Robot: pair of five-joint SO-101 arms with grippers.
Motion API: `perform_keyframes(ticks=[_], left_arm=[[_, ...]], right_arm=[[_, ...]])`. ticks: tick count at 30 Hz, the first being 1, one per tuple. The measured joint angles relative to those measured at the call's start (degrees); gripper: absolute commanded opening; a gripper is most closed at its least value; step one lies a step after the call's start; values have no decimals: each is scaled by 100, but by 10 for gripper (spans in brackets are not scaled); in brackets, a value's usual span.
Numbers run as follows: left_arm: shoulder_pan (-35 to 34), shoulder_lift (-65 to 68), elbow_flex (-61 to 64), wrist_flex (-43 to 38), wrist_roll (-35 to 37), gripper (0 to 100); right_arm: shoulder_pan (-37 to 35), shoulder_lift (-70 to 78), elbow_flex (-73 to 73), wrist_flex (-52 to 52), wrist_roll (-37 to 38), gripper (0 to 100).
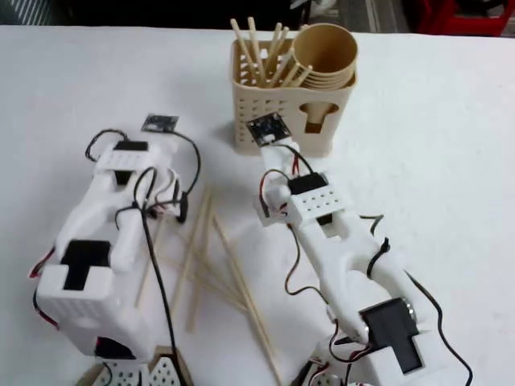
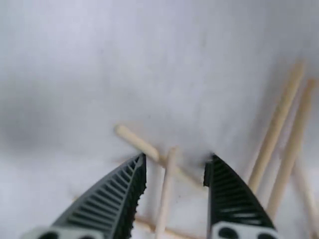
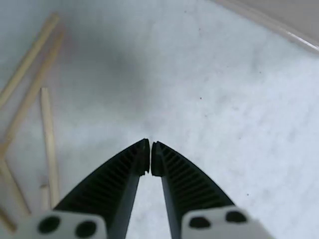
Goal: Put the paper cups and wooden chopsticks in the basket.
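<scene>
Wooden chopsticks, the pale round loose ones, lie criss-crossed on the white tabletop, right under and just beside the left end effector. That one has its jaws spread and pointing down, with a single stick running up between them. My guess is it's lined up to pinch that one off the pile. A second stick crosses just past the tips, so it could get snagged too.

Next over, the right end effector is pressed together on nothing, over bare tabletop with the loose sticks off to one side of it. Looks parked out of the way to me.

Just past its tips stands the cream perforated plastic basket. A stack of tan paper cups sits nested inside, and a bunch of chopsticks stands upright beside the cups, leaning on the wall. So the cups look done and only the loose sticks are left, I reckon.
</scene>
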Motion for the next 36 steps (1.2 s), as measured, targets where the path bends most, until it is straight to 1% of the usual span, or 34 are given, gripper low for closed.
perform_keyframes(ticks=[4, 12, 18, 23, 36], left_arm=[[79, 158, -308, -9, 88, 103], [281, 545, -905, -9, 114, 95], [281, 756, -1248, -9, 123, 22], [281, 765, -1468, 0, 123, 24], [281, 765, -2796, 1090, 123, 28]], right_arm=[[0, 0, 0, 0, 0, 18], [0, 0, 0, 0, 0, 18], [0, 0, 0, 0, 0, 18], [0, 0, 0, 0, 0, 18], [0, 0, 0, 0, 0, 18]])
